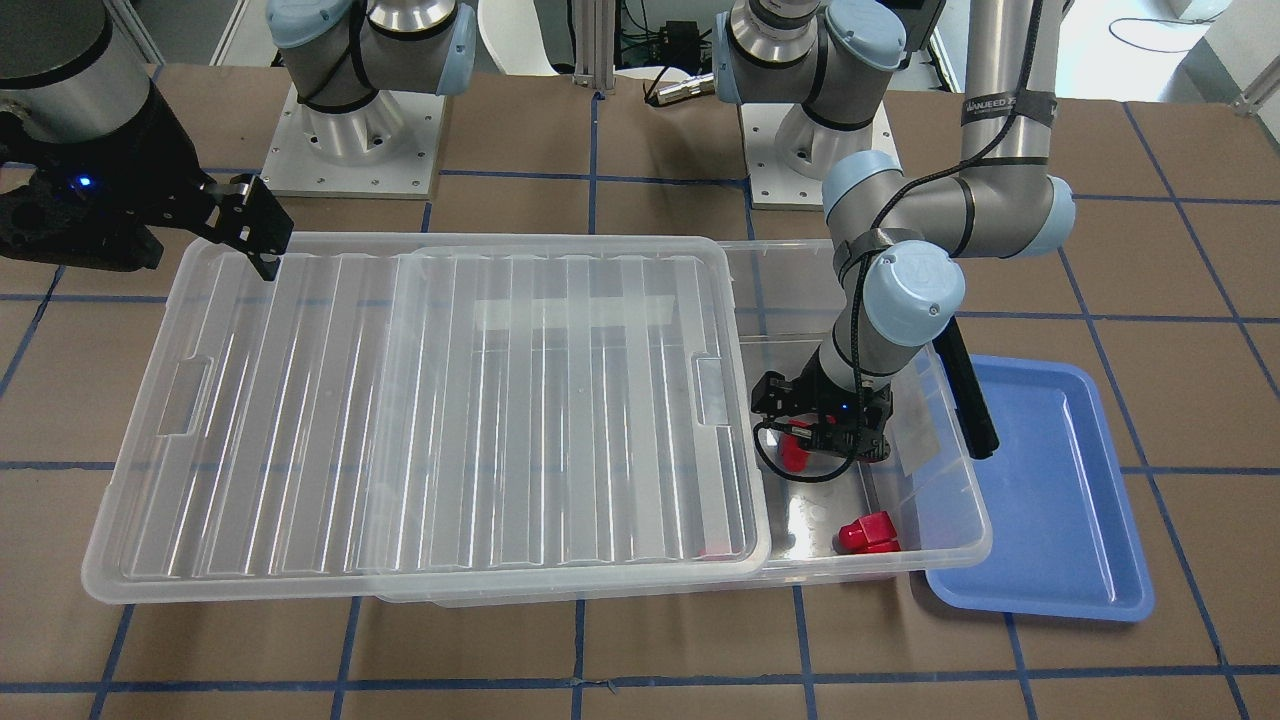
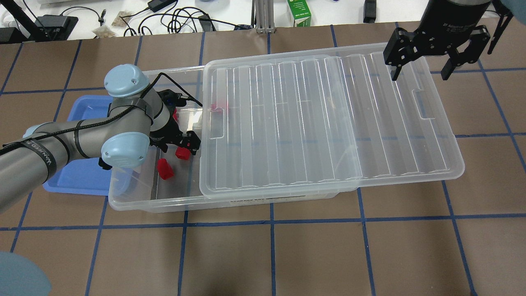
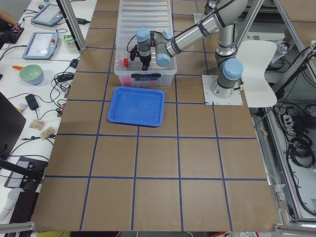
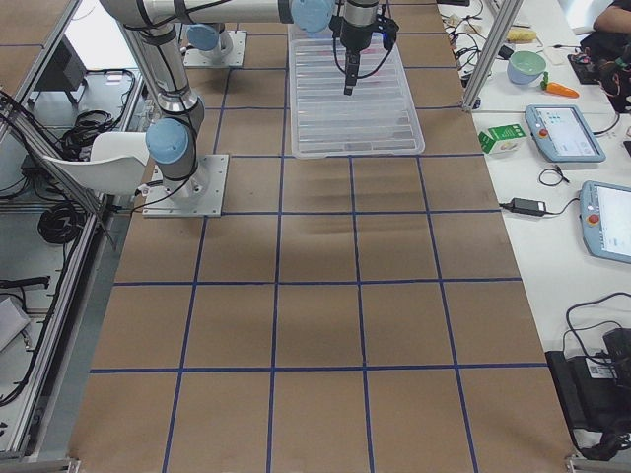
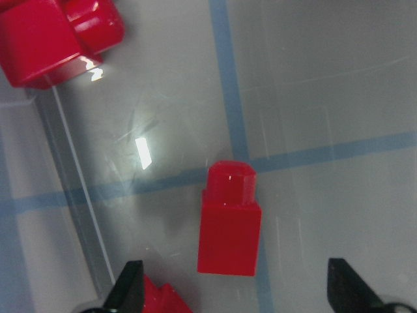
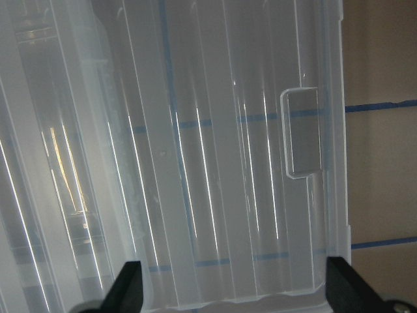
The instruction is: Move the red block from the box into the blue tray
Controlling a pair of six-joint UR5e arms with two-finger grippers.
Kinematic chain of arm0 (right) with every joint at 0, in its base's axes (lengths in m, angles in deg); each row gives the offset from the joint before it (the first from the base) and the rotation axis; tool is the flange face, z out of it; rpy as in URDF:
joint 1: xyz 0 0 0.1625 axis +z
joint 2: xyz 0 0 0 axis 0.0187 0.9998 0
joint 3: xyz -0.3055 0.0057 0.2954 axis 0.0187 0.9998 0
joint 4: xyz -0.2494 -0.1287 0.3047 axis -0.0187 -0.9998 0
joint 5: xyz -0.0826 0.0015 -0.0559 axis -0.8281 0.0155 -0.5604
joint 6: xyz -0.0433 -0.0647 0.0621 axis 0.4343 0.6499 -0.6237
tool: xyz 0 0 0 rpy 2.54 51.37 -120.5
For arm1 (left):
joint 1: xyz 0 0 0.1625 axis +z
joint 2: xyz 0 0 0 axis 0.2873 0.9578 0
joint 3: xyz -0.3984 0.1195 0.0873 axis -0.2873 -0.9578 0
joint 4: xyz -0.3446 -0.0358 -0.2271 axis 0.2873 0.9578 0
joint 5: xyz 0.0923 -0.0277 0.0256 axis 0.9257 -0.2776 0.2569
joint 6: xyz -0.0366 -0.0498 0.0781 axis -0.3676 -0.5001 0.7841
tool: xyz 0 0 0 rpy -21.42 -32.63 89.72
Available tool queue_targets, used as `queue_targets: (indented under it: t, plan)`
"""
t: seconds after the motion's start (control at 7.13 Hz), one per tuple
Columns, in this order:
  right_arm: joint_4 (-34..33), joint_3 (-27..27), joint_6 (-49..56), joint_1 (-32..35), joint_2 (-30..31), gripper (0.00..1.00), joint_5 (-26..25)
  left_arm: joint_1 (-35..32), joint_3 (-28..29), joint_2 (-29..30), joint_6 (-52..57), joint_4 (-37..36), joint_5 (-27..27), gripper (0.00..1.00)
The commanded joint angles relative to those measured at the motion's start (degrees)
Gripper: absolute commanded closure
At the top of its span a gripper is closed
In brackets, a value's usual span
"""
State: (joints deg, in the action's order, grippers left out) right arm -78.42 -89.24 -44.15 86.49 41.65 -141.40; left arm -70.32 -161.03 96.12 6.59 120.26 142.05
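Note:
The clear box has its ribbed lid slid toward my right side, so its left end is uncovered. Several red blocks lie in that end. My left gripper is down inside the box and open. In the left wrist view its fingertips flank one red block lying on the box floor, not touching it. Another red block lies nearby. The blue tray sits beside the box, partly under my left arm. My right gripper is open and empty above the lid's far right corner.
A red block shows faintly under the lid's edge. The lid overhangs the box on my right side. Cables, a green carton and devices lie beyond the table's far edge.

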Motion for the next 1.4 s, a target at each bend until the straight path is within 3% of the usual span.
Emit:
queue_targets:
  t: [0.0, 0.14, 0.28, 0.42, 0.84, 1.26]
  plan:
    - [-0.05, -0.14, -0.24, -0.08, -0.17, 0.00, -0.01, 0.09, -0.02, 1.28, 0.12, -1.09, 0.06, 0.28]
    - [-0.05, -0.14, -0.24, -0.08, -0.17, 0.00, -0.01, 0.18, 0.25, 1.54, 0.38, -1.35, 0.06, 0.51]
    - [-0.14, -0.14, -0.33, -0.08, -0.17, 0.00, -0.09, 0.27, 0.25, 1.55, 0.56, -1.35, 0.06, 0.86]
    - [-0.14, -0.14, -0.33, -0.08, -0.17, 0.00, -0.18, 0.27, 0.33, 1.55, 0.65, -1.35, 0.15, 1.00]
    - [-0.22, -0.14, 0.90, -0.26, -0.25, 0.00, -0.01, 0.35, 2.69, -2.30, 0.03, 0.83, 0.59, 1.00]
    - [-0.40, -0.14, 0.38, -0.17, -0.25, 0.00, -0.09, 0.44, 11.28, -7.84, -0.49, 17.74, 0.85, 1.00]
